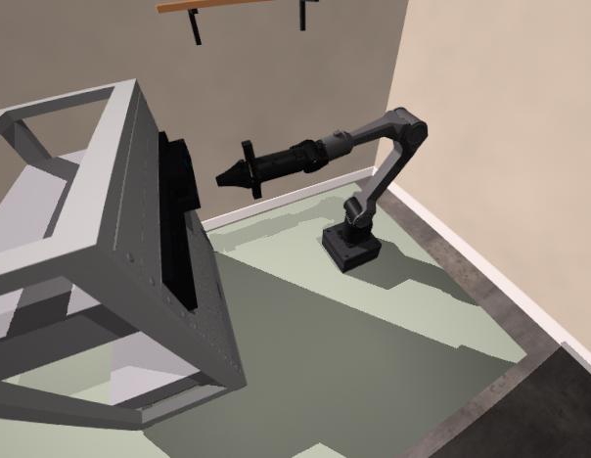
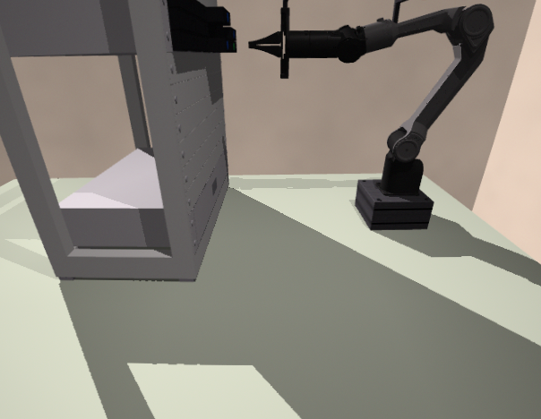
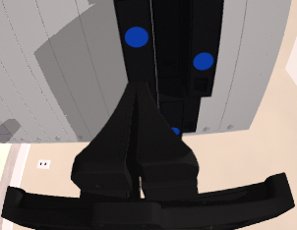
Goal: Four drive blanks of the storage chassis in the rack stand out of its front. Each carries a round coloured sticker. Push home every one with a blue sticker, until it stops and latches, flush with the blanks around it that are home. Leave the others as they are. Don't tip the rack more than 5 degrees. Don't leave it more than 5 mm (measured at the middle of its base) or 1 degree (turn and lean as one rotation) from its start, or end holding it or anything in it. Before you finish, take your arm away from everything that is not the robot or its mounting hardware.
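Before the rack (image 1: 99, 182) (image 2: 158, 135) (image 3: 261, 54), the hand (image 1: 217, 179) (image 2: 250, 44) (image 3: 139, 92) points at its front, fingers together with nothing between them. Black drive blanks (image 1: 185, 158) (image 2: 223, 39) (image 3: 138, 61) jut from the rack's front, three blue stickers (image 3: 137, 36) showing in the wrist view. A wall outlet (image 3: 43, 164) lies behind the rack.

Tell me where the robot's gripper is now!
In the top view, the gripper is just right of the black drives sticking out of the rack.

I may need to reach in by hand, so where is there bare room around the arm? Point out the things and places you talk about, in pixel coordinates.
Free: the floor between the rack (image 1: 117, 162) (image 2: 149, 135) and the arm's base (image 1: 342, 263) (image 2: 399, 216). Crowded: the gripper (image 1: 216, 181) (image 2: 249, 44) (image 3: 139, 92) by the protruding blanks (image 1: 180, 167) (image 2: 223, 38).
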### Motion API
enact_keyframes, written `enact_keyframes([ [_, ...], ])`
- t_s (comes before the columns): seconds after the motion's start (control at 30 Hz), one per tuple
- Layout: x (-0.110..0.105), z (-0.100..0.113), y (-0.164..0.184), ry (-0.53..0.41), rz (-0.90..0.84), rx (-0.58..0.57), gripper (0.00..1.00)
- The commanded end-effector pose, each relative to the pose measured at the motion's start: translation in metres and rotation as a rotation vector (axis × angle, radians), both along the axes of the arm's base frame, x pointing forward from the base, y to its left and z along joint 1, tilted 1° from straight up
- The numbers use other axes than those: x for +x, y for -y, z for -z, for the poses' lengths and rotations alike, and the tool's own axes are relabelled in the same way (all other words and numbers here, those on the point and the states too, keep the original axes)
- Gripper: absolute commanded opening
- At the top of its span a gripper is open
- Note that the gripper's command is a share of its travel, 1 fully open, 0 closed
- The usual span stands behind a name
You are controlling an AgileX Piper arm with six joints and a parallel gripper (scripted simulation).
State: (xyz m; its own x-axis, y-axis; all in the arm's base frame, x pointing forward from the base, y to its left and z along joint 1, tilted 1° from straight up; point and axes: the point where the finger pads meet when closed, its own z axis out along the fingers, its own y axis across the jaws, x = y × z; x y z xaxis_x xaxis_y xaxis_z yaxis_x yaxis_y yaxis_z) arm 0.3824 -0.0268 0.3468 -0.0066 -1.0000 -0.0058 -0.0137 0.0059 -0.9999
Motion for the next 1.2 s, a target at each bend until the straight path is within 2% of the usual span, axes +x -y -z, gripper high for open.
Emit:
enact_keyframes([
  [0.0, 0.014, -0.001, 0.000, 0.003, 0.003, 0.000, 0.00],
  [0.1, 0.034, 0.000, 0.000, 0.003, 0.003, 0.000, 0.00],
  [0.17, 0.038, 0.000, 0.000, 0.003, 0.003, 0.000, 0.00],
  [1.17, 0.038, -0.001, 0.000, 0.003, 0.003, 0.000, 0.00],
])
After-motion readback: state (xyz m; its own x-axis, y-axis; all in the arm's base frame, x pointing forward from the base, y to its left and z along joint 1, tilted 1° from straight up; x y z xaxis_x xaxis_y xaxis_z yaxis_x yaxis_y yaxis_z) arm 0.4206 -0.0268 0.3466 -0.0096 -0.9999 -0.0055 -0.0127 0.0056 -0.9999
